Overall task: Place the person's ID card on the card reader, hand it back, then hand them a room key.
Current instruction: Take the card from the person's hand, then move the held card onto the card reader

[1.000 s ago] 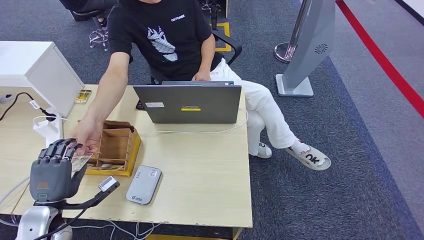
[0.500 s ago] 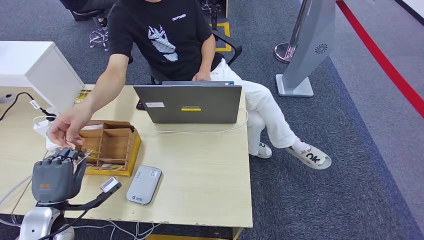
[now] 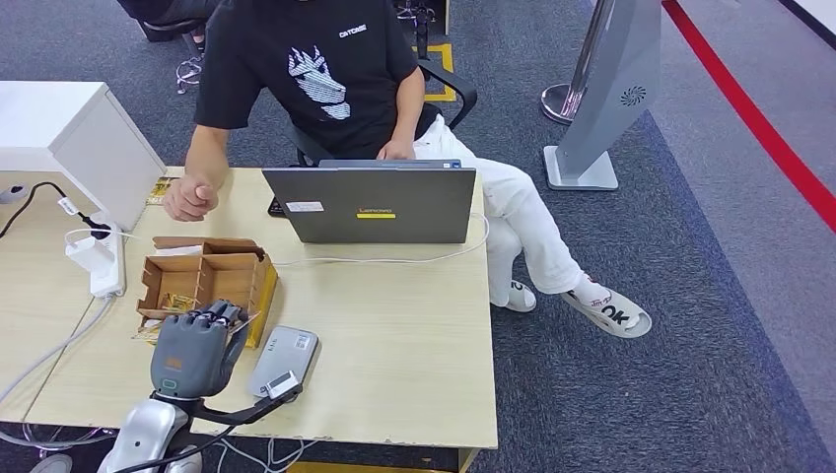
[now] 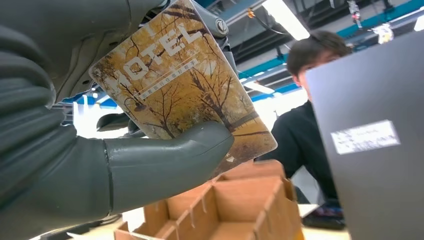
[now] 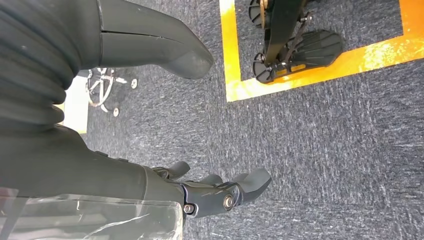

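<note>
Left robot hand (image 4: 100, 150) pinches the hotel key card (image 4: 182, 85).
It has shifted right beside the card reader (image 3: 283, 363); the person's hand (image 3: 191, 200) has withdrawn.

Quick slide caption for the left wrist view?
Left robot hand pinches a hotel key card above the cardboard organizer.

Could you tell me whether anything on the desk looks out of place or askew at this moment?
Nothing looks spilled or damaged. The left hand holds a hotel key card tilted, near the cardboard organizer. The card reader lies slightly angled on the desk.
</note>
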